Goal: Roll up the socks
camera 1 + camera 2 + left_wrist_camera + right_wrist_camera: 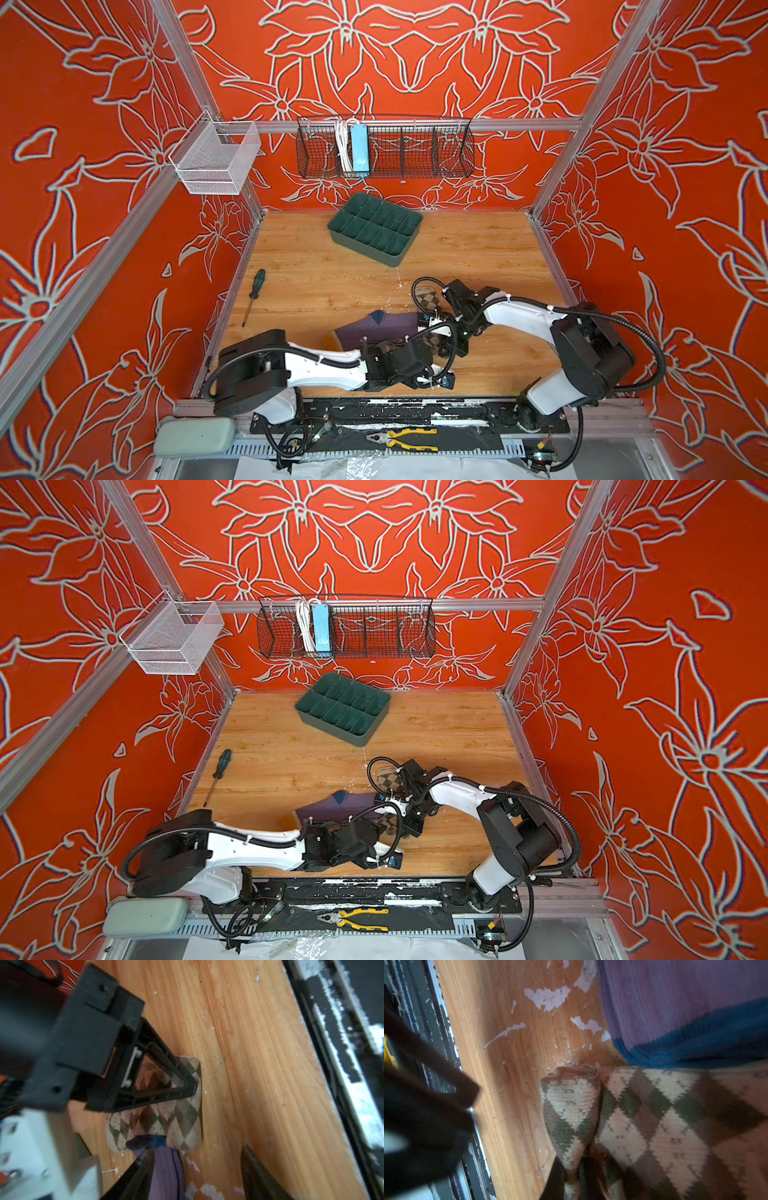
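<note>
The beige and brown argyle sock (pixel 654 1118) lies on the wooden table, its end folded up beside the teal cuff of the ribbed purple sock (pixel 675 1001). My right gripper (pixel 572 1182) is shut on a fold of the argyle sock; in the left wrist view it (pixel 187 1084) presses that sock (pixel 176 1118) to the table. My left gripper (pixel 197 1178) stands open, with the purple sock (pixel 164 1172) lying between its fingers, against one of them. In both top views the purple sock (pixel 374 328) (pixel 328 808) lies mid-table, partly under both arms, and the argyle sock (pixel 428 297) (pixel 386 781) shows beside the right wrist.
A green divided tray (pixel 376 228) sits at the back of the table. A screwdriver (pixel 253 295) lies at the left. A black wire basket (pixel 386 147) hangs on the back rail and a white mesh basket (pixel 216 153) on the left rail. Yellow pliers (pixel 407 438) lie in front of the table.
</note>
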